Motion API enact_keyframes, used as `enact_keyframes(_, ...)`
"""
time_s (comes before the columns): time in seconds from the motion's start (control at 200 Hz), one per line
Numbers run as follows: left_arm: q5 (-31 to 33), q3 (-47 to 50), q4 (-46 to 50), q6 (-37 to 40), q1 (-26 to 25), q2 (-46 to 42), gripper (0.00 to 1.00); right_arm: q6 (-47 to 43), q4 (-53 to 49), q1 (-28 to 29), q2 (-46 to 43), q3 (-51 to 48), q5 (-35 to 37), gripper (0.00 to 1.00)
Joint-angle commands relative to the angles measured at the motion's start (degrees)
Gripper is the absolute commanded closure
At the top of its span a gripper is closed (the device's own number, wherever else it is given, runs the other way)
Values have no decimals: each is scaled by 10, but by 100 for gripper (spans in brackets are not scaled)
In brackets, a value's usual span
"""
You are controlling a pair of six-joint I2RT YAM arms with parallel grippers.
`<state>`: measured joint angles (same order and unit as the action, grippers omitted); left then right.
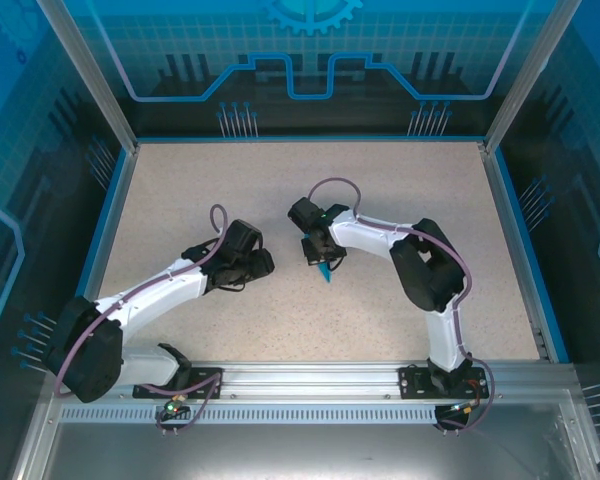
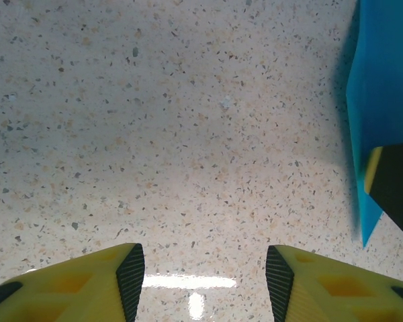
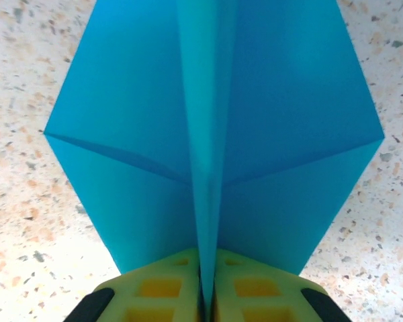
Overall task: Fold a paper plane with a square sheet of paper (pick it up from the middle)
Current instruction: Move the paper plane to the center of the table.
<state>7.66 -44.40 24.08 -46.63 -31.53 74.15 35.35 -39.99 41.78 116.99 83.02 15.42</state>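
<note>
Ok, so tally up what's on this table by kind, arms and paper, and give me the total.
Robot arms: 2, the left arm and the right arm
Paper: 1, the blue folded paper, pinched along its centre fold in the right gripper
Total: 3

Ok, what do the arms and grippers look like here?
The left arm and right arm have white links, black joints and a purplish cable looped alongside. The left gripper and right gripper have yellow fingers with black pads.
</note>
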Motion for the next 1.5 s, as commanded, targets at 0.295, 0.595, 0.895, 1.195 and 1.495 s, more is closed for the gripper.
enact_keyframes(0.295, -25, -11, -4, 3, 4, 29, 45, 47, 5, -15, 55, 1, -36, 82)
enact_keyframes(0.595, -25, -14, -2, 5, 4, 30, 45, 41, 8, -31, 24, -5, -28, 89)
enact_keyframes(0.895, -26, -12, -4, 6, 5, 27, 44, 1, -13, -96, -28, 5, -5, 90)
enact_keyframes(1.195, -27, -8, -2, 7, 4, 16, 40, -48, -10, -141, 12, 9, -39, 87)
enact_keyframes(1.495, -29, -9, 1, 7, 4, 15, 40, -38, -11, -149, 54, 13, -57, 82)
